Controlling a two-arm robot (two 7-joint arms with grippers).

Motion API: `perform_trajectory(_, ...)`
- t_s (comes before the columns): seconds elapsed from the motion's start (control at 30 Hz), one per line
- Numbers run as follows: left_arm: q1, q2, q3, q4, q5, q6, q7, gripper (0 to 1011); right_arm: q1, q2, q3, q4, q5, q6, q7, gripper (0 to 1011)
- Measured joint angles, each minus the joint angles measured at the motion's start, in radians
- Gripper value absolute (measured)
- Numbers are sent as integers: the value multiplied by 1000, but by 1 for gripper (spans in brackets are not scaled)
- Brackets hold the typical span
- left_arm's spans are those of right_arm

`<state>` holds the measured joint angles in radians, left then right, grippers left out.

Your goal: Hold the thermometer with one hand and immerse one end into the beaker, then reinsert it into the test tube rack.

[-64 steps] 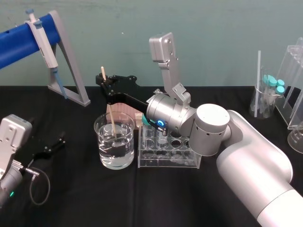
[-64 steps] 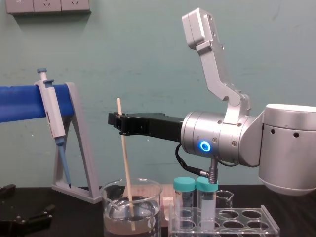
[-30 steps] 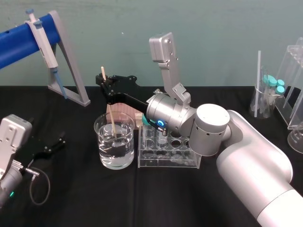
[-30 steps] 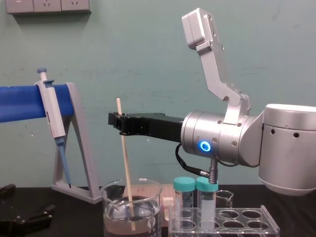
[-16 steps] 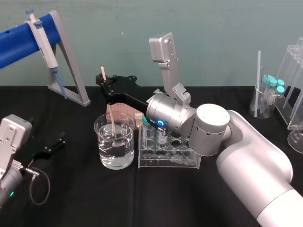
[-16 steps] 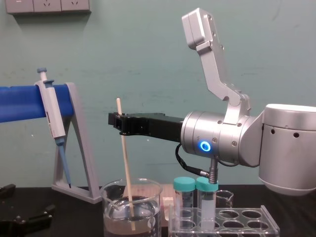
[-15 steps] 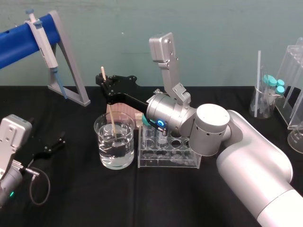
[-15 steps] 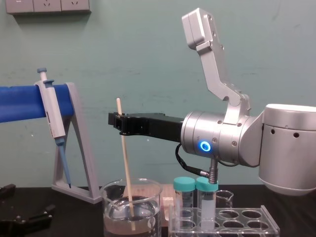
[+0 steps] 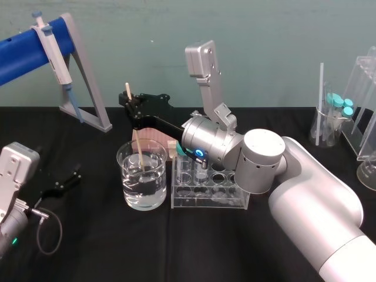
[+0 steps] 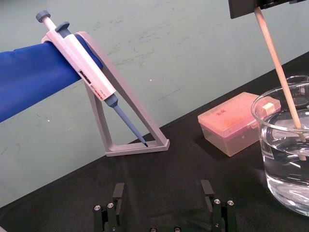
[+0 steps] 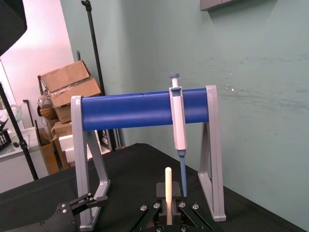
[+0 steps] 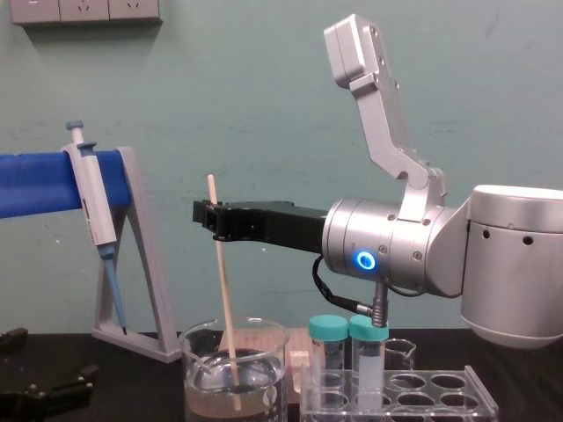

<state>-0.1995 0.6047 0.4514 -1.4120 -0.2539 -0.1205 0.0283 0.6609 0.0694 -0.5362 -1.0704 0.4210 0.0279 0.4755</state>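
The thermometer (image 9: pixel 136 147) stands nearly upright with its lower end under the water in the beaker (image 9: pixel 141 182). My right gripper (image 9: pixel 132 108) is shut on the thermometer (image 12: pixel 224 299) near its top, above the beaker (image 12: pixel 198 378). In the right wrist view the rod's tip (image 11: pixel 168 186) pokes up between the closed fingers. The test tube rack (image 9: pixel 208 191) sits just right of the beaker and holds two teal-capped tubes (image 12: pixel 330 352). My left gripper (image 10: pixel 162 193) is held open a little above the table, left of the beaker (image 10: pixel 289 164).
A grey-and-blue pipette (image 9: pixel 53 53) hangs on a grey stand with a blue bar at the back left. A pink tip box (image 10: pixel 234 121) lies behind the beaker. At the far right stand a small beaker (image 9: pixel 329 126) with capped tubes and clear glassware.
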Motion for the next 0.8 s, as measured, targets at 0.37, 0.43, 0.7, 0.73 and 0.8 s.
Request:
perform_trajectory(0.37,0,0,0,0,0,0,0,1004,0,0,0,0,0,0,0,53)
perform_trajectory(0.43,0,0,0,0,0,0,0,1004,0,0,0,0,0,0,0,53)
perform_trajectory(0.7,0,0,0,0,0,0,0,1004,0,-3,3,1,3,-3,2,53)
perform_trajectory(0.73,0,0,0,0,0,0,0,1004,0,-4,6,-1,4,-6,3,53)
perform_trajectory(0.8,0,0,0,0,0,0,0,1004,-1,-4,8,-6,6,-10,4,53)
